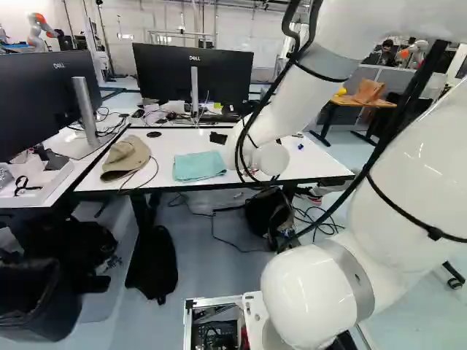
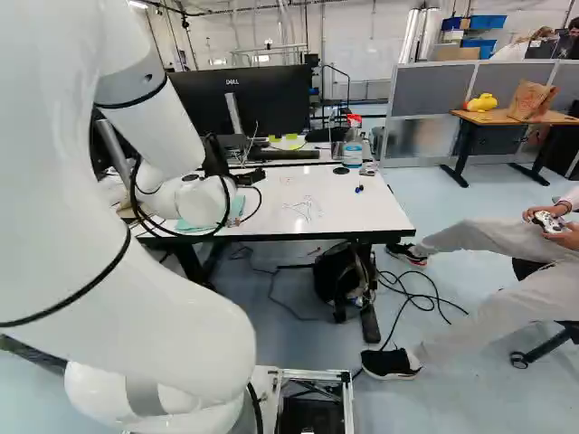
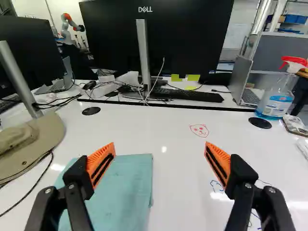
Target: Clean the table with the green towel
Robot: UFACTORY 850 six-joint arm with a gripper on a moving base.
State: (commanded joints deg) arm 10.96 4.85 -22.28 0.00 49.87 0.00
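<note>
Towel (image 3: 125, 192): lying on the white table (image 1: 325, 164), with its near part running out of the wrist view. In the left base view it is resting between the cap (image 3: 45, 132) and the arm (image 2: 136, 217). A thin black cable (image 3: 36, 185) is winding across the tabletop between cap and towel.

Gripper (image 2: 217, 158): holding nothing, its two orange-padded fingers standing widely spread. In the wrist view, the finger nearer the cap is overlapping the towel; whether it is touching the cloth cannot be told. The other finger is pointing over bare tabletop near blue scribbles (image 3: 216, 186).

Markings: a small red drawing (image 3: 199, 130) is showing ahead of the gripper, between the towel and the spray bottle (image 3: 276, 102). The bottle is standing upright beside a dark round table insert (image 3: 260, 122), and a phone (image 3: 294, 124) is lying near it.

Background: a monitor (image 1: 193, 73) is standing beyond the table's far edge, and a keyboard (image 3: 192, 95) is lying by it.
</note>
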